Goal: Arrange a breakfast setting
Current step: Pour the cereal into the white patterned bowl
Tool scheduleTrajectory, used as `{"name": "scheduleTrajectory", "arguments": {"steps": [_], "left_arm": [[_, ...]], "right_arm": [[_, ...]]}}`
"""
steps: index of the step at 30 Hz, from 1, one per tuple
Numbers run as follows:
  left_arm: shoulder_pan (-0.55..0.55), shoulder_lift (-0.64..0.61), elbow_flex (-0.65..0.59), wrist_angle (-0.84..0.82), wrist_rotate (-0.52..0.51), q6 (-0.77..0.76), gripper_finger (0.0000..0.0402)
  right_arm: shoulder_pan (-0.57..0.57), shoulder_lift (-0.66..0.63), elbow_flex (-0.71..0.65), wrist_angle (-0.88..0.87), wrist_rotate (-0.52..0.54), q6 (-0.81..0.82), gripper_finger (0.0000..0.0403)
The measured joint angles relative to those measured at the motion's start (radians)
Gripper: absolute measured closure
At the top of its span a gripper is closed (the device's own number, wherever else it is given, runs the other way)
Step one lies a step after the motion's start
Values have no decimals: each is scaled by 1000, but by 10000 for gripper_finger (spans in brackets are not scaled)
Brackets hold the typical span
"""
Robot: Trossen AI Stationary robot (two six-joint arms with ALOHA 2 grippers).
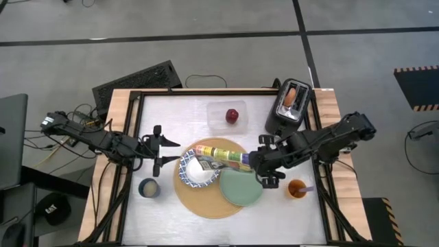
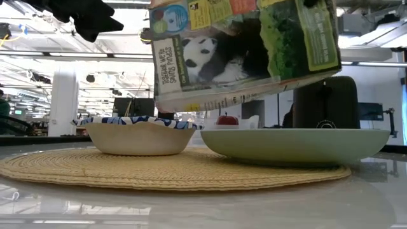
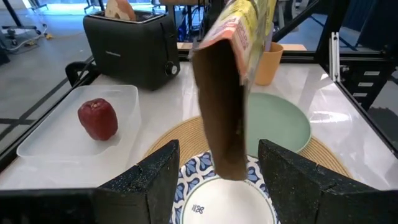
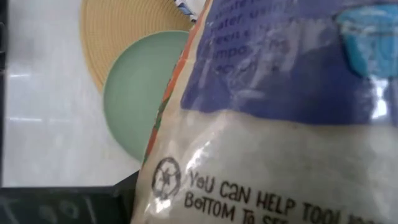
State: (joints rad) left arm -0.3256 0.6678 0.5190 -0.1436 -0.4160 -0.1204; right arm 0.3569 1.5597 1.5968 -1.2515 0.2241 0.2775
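Note:
The colourful panda cereal box point(image 1: 221, 154) hangs tilted above the blue-and-white bowl point(image 1: 195, 170), held by my right gripper point(image 1: 255, 160), which is shut on it. The bowl and the pale green plate point(image 1: 240, 186) rest on the round tan mat point(image 1: 206, 199). In the low view the box point(image 2: 245, 48) is clear of the bowl point(image 2: 140, 135). My left gripper point(image 1: 169, 152) is open and empty just left of the bowl. Its fingers frame the bowl point(image 3: 217, 202) in its wrist view. The red apple point(image 1: 233, 115) lies in the clear container. The toast slice point(image 1: 292, 96) stands in the black toaster. My right gripper holds the cereal box by its right-hand end point(image 1: 244, 159), coming from the table's right. The box itself fills the right wrist view point(image 4: 280, 124) and hides the fingers. The box is lifted clear and slants, its lower end point(image 3: 227, 165) hanging over the bowl.
The black toaster point(image 1: 288, 104) stands at the far right and the clear container point(image 1: 221, 113) at the far middle. An orange cup point(image 1: 296, 189) with a thin handle sticking out stands right of the plate. A small cup point(image 1: 149, 187) stands left of the mat.

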Motion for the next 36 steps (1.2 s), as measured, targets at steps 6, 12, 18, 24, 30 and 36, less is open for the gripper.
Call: {"name": "scheduleTrajectory", "arguments": {"steps": [6, 12, 18, 24, 30, 36], "left_arm": [[0, 0, 0, 1, 0, 0, 198], [0, 0, 0, 0, 0, 0, 198], [0, 8, 0, 0, 0, 1, 198], [0, 37, 1, 9, -14, 3, 198], [0, 67, 1, 71, -16, 30, 198], [0, 72, 1, 74, -16, 30, 198]], "right_arm": [[-6, 46, 68, -48, -5, -14, 212], [-12, 67, 86, -98, -3, -33, 213], [-26, 64, 86, -87, -35, -21, 213], [-32, 65, 86, -96, -55, -23, 213], [-44, 64, 86, -87, -44, -23, 213], [-39, 61, 86, -86, -52, -26, 213]]}}
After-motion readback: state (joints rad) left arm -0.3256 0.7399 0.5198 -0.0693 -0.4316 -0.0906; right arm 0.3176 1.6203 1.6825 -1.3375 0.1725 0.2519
